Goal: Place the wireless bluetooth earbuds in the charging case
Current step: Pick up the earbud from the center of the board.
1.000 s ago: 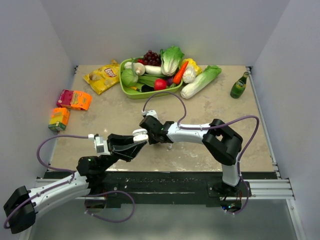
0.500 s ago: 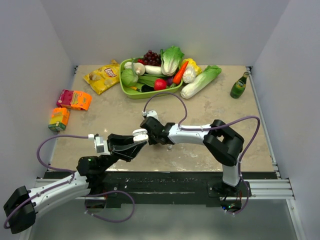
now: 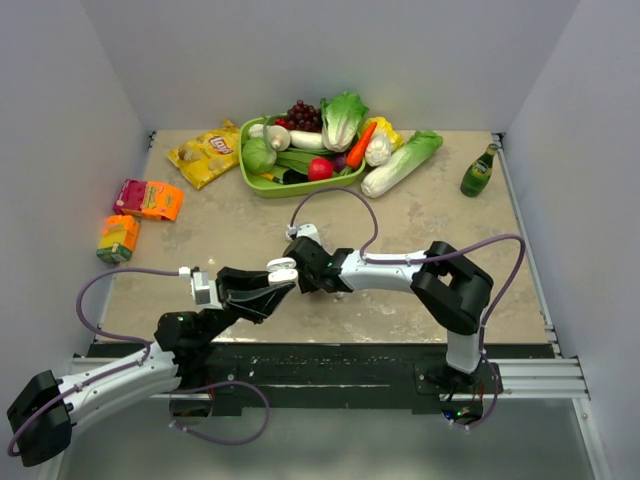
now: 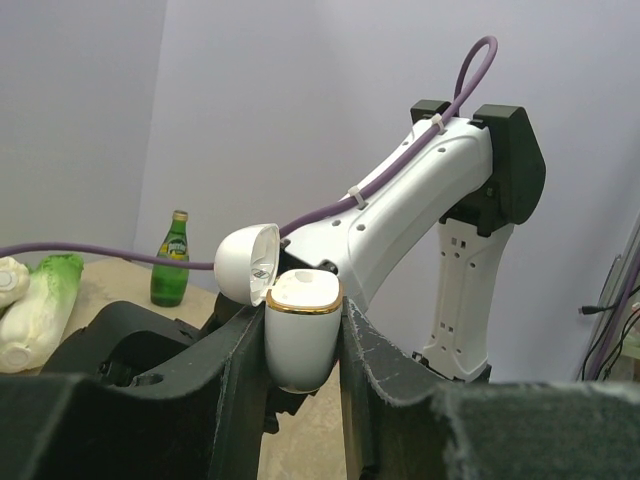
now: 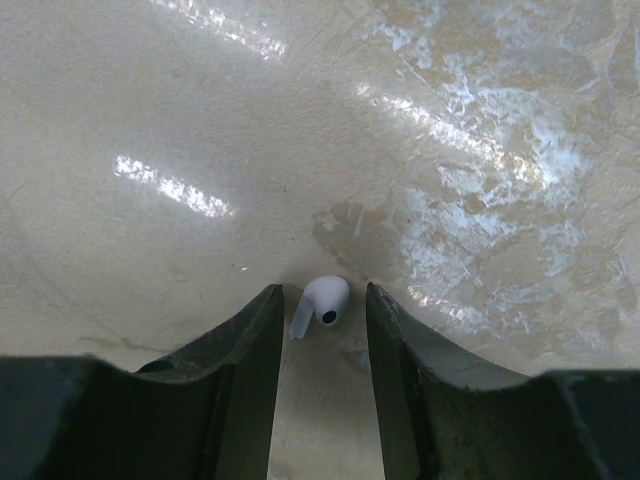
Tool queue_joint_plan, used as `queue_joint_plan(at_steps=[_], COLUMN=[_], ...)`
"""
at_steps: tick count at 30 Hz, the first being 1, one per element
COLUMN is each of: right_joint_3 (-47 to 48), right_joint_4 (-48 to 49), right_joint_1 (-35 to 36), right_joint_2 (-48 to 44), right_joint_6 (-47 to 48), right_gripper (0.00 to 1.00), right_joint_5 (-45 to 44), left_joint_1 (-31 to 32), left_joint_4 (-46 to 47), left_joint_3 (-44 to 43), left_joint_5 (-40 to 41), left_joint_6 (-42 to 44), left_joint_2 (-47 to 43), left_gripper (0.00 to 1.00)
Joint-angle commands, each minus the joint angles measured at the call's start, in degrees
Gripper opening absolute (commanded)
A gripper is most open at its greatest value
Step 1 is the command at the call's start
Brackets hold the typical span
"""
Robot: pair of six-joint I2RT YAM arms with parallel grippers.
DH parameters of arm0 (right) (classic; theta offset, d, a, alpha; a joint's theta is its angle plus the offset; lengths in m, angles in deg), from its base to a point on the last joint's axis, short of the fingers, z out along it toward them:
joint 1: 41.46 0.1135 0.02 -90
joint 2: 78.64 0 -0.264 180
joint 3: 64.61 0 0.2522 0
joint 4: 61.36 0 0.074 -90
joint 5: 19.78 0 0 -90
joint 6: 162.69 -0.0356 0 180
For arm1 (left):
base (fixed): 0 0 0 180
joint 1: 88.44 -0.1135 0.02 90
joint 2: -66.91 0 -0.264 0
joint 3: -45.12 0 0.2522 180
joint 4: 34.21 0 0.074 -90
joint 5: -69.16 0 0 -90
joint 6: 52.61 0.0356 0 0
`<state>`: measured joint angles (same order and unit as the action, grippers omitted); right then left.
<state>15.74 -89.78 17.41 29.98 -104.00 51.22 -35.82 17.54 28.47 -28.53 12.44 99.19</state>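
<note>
Holding the charging case (image 4: 300, 335) upright, your left gripper (image 3: 280, 280) sits left of centre in the top view and stays clenched on the case's white body. It has not moved in the last second. The lid (image 4: 248, 262) is tipped back toward the upper left of the left wrist view, so the mouth with its gold rim is open and waiting. I cannot see from this angle whether a bud already sits inside. Just to the right of it, your right arm has crept a little toward the lower edge of the top view. Its gripper (image 5: 322, 290) now hangs low over the table (image 5: 150, 120) with the jaws released. One earbud (image 5: 322, 303) lies on the table between them, low in the middle of the right wrist view, with its stem close to the left finger. I judge this small shift means the claw is now lined up. You should next close gently on the bud, because it is tiny and can slip out.
</note>
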Motion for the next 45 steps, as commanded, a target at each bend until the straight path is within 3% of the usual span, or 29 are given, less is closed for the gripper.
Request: queue_joint_plan(at_steps=[1,45], right_joint_3=[-4.01,2.76], right_joint_4=[-11.18,-10.75], right_joint_1=[0.45,0.54], right_joint_2=[1.51,8.01], right_joint_6=[-1.91,-0.33], right_gripper=[0.42,0.42], right_joint_5=[0.90,2.57], left_joint_1=[0.20,0.20], left_joint_4=[3.48,5.15], left_joint_3=[14.06,15.20], left_joint_5=[-0.49,-0.40], left_joint_6=[-0.89,-1.51], left_joint_2=[-0.19,0.51], left_gripper=[0.00,0.00])
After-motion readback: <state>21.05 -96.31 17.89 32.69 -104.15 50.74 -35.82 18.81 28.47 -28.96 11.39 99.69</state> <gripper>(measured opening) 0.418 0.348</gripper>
